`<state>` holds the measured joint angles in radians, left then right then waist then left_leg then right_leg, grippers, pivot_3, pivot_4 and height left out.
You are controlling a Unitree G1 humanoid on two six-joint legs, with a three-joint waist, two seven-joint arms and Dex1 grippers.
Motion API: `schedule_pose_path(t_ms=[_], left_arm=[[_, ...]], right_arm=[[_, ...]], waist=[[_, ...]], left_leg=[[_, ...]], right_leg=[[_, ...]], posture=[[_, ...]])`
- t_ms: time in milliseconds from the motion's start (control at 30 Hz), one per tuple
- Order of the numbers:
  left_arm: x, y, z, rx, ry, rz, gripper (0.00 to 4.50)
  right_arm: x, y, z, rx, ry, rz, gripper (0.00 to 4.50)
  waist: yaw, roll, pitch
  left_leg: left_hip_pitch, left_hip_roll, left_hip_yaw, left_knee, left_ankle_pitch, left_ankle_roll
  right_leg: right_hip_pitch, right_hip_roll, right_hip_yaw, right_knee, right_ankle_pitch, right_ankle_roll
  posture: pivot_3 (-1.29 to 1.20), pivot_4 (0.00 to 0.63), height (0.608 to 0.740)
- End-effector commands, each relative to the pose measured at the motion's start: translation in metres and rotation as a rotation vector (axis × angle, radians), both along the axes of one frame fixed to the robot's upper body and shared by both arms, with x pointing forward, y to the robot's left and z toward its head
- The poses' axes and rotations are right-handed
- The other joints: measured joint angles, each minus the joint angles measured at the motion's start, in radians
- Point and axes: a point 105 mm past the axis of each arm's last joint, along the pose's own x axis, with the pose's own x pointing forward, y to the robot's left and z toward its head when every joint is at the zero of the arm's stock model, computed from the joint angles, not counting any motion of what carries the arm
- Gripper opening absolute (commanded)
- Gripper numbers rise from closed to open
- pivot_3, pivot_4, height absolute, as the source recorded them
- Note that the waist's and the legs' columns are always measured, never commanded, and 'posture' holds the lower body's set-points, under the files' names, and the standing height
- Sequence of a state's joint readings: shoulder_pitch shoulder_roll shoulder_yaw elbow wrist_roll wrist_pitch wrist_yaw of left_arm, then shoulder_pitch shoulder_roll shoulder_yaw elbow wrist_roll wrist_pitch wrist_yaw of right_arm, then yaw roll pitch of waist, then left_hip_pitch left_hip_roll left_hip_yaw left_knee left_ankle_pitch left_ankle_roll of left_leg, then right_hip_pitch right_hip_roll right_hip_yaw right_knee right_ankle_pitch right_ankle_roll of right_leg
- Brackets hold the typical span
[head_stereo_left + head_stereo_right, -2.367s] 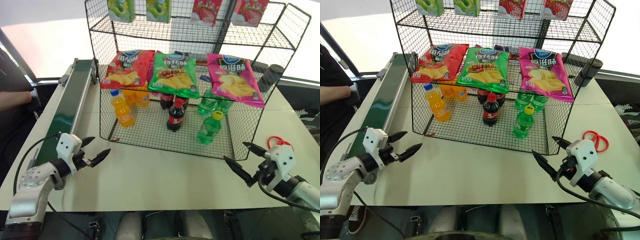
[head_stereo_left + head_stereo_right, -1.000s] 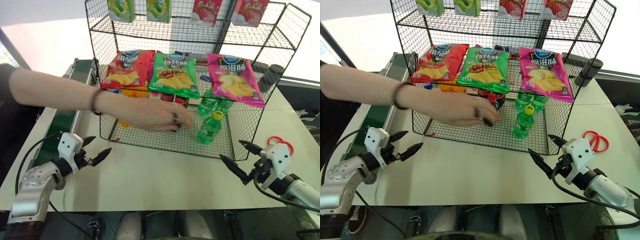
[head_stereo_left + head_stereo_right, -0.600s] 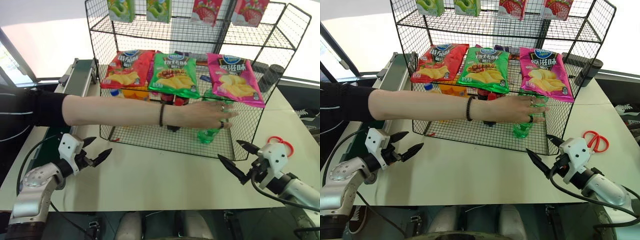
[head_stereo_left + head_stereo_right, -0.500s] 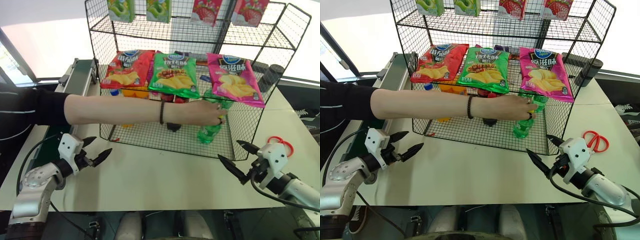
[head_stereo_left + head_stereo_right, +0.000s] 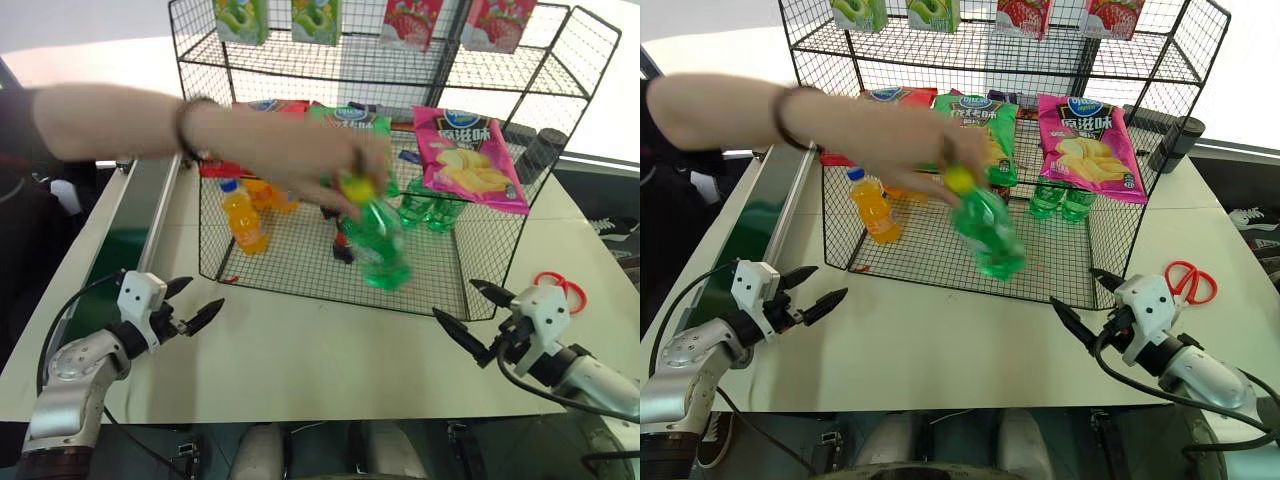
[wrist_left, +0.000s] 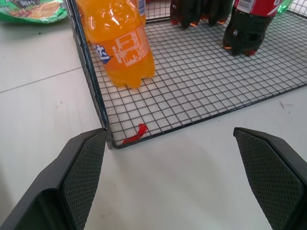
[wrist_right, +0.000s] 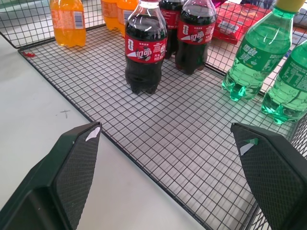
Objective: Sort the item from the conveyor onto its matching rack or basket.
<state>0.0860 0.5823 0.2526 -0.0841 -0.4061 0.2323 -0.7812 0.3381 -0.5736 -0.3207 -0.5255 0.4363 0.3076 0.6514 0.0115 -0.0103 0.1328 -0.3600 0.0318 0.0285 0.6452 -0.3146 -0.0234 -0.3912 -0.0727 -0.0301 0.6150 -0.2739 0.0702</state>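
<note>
At the left, the conveyor (image 5: 130,235) runs beside the left gripper (image 5: 193,305), whose fingers are spread and empty. A person's hand (image 5: 320,160) carries the green soda bottle (image 5: 378,243) by its yellow cap above the wire basket tier (image 5: 300,262). It looks light, smooth and slightly squeezable; the labelled middle seems the safest hold. The right gripper (image 5: 467,318) gapes empty too.

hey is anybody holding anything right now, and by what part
Yes: a person's hand holds the green soda bottle by its yellow-capped neck, over the rack's basket. Both grippers are open and empty.
</note>
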Motion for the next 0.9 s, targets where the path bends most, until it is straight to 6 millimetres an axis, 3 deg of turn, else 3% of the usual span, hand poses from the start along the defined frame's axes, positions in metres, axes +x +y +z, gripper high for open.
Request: schedule_pose_path(t_ms=[33, 600, 900], left_arm=[[0.000, 0.000, 0.011, -0.006, -0.041, 0.011, 4.47], [0.004, 0.018, 0.032, -0.081, -0.112, 0.163, 4.47], [0.007, 0.072, 0.041, -0.136, -0.221, 0.498, 4.47]], right_arm=[[0.002, 0.005, 0.007, 0.002, -0.041, 0.015, 4.50], [0.009, 0.016, 0.011, 0.027, -0.055, 0.054, 4.50], [0.020, 0.049, 0.019, 0.069, -0.099, 0.128, 4.50]], waist=[[0.000, 0.000, 0.000], [0.000, 0.000, 0.000], [0.000, 0.000, 0.000]], left_leg=[[0.000, 0.000, 0.000, 0.000, 0.000, 0.000], [0.000, 0.000, 0.000, 0.000, 0.000, 0.000], [0.000, 0.000, 0.000, 0.000, 0.000, 0.000]], right_leg=[[0.000, 0.000, 0.000, 0.000, 0.000, 0.000], [0.000, 0.000, 0.000, 0.000, 0.000, 0.000], [0.000, 0.000, 0.000, 0.000, 0.000, 0.000]], posture=[[0.00, 0.150, 0.740], [0.00, 0.150, 0.740], [0.00, 0.150, 0.740]])
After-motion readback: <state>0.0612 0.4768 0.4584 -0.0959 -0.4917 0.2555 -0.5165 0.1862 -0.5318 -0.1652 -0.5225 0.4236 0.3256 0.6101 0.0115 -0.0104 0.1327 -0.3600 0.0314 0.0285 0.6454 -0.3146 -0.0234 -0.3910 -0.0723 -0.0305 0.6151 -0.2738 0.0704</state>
